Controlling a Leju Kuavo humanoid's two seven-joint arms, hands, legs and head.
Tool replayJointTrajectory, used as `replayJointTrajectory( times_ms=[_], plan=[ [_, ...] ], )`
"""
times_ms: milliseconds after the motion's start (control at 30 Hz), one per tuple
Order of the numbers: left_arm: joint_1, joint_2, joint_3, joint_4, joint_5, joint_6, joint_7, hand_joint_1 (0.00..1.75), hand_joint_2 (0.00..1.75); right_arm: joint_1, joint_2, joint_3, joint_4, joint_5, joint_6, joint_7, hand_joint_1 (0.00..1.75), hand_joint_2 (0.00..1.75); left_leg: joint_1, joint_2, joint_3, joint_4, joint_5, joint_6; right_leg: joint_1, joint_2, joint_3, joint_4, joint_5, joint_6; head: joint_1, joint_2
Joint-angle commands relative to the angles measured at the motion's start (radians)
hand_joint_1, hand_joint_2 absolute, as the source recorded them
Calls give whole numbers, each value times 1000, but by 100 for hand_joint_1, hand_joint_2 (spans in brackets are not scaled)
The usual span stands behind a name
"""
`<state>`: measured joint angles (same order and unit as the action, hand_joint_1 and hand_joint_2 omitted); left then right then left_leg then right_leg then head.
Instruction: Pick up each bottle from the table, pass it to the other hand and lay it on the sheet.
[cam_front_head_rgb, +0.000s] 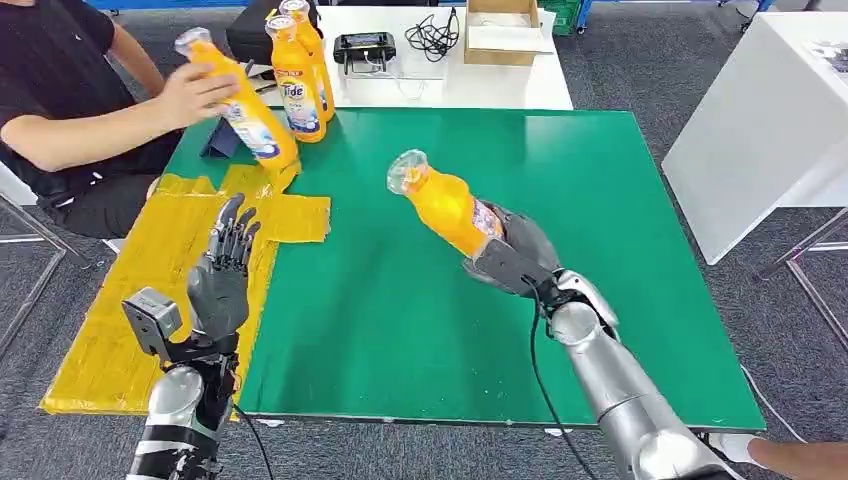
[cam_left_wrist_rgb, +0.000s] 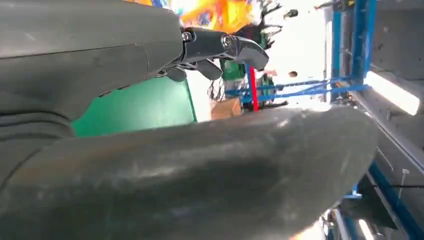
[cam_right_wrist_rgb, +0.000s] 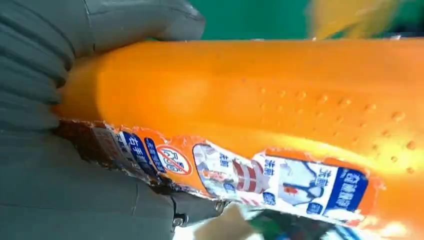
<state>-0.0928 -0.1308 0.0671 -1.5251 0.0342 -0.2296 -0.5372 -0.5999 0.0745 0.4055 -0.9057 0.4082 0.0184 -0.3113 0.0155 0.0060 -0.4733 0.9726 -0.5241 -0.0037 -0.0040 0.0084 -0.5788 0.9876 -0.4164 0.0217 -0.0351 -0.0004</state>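
My right hand (cam_front_head_rgb: 515, 255) grips an orange detergent bottle (cam_front_head_rgb: 445, 207) by its lower body, holding it tilted above the middle of the green table (cam_front_head_rgb: 600, 200), clear cap toward the far left. Up close in the right wrist view, the bottle (cam_right_wrist_rgb: 260, 115) shows its torn label. My left hand (cam_front_head_rgb: 222, 270) is raised over the yellow sheet (cam_front_head_rgb: 130, 300) at the table's left, fingers spread and holding nothing; its fingers (cam_left_wrist_rgb: 220, 47) are apart in the left wrist view. A person's hand (cam_front_head_rgb: 195, 95) holds another orange bottle (cam_front_head_rgb: 245, 105) tilted at the sheet's far end.
Two more orange bottles (cam_front_head_rgb: 300, 70) stand upright at the table's far left edge. A seated person (cam_front_head_rgb: 60, 100) is at the left. A white table (cam_front_head_rgb: 450, 60) behind carries a box, cables and a device. Another white table (cam_front_head_rgb: 770, 130) stands at the right.
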Motion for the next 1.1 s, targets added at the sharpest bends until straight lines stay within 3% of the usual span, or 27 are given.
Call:
replayJointTrajectory(
  times_ms=[33, 267, 300, 400, 600, 867, 1100],
  plan=[
    [2, -12, -44, -3, 62, -50, 16, 0, 0, -39, 254, 92, 43, 4, 18, -25, 175, 175, 0, 7, 2, -1, -1, 0, 0, 6, -1, 0, 1, -1, 0, 0],
    [4, -12, -42, -7, 62, -53, 17, 0, 0, -35, 229, 100, 29, -13, 26, -33, 175, 175, 0, -1, 1, -1, 0, 1, 2, -1, 0, -1, 0, 0, 0, 0],
    [8, -14, -42, -7, 64, -54, 17, 0, 175, -29, 239, 109, 29, -16, 33, -36, 175, 175, 1, -1, 2, -1, 0, 1, 2, -1, 2, -2, 0, 1, 0, 0],
    [13, -11, -43, -8, 66, -57, 20, 0, 175, -26, 275, 174, 48, -20, 36, -26, 175, 175, 0, 0, 2, -2, 0, 1, 2, 0, 3, -2, 0, 0, 0, 0],
    [-10, -33, -84, 11, 67, -65, 33, 0, 175, -50, 275, 387, 86, -191, -18, -3, 175, 175, 0, -1, 3, -2, 0, 1, 1, -1, 2, -2, 0, -1, 0, 0],
    [-4, -27, -89, 4, 68, -60, 33, 0, 175, -55, 275, 405, 100, -205, -30, -2, 175, 175, -1, -1, 0, -1, 0, 1, 0, -1, 0, -1, 0, 0, 0, 0],
    [-2, -34, -112, -7, 54, -35, 22, 0, 175, -24, 275, 498, 138, -214, -34, -12, 175, 175, 0, -1, 1, -2, 0, 1, 1, -1, 1, -2, 0, 0, 0, 0]
  ],
)
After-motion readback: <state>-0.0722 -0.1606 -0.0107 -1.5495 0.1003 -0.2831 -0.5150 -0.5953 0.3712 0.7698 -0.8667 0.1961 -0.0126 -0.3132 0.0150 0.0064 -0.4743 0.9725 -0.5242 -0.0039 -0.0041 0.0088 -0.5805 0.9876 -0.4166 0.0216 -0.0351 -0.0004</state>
